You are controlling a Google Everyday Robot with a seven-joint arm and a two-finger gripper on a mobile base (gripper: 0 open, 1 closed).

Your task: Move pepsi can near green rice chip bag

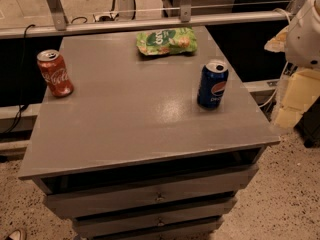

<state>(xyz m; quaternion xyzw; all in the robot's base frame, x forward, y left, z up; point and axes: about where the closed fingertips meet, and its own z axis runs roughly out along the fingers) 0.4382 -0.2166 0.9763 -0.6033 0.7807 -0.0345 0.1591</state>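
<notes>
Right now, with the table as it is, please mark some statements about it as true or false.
1. The pepsi can stands upright on the table. True.
2. The pepsi can touches the green rice chip bag. False: they are apart, and the bag lies farther back.
3. The red Coca-Cola can stands near the table's left edge. True.
4. The tool holds the pepsi can. False: the tool is out of view, and only a white arm part shows at the right edge.
</notes>
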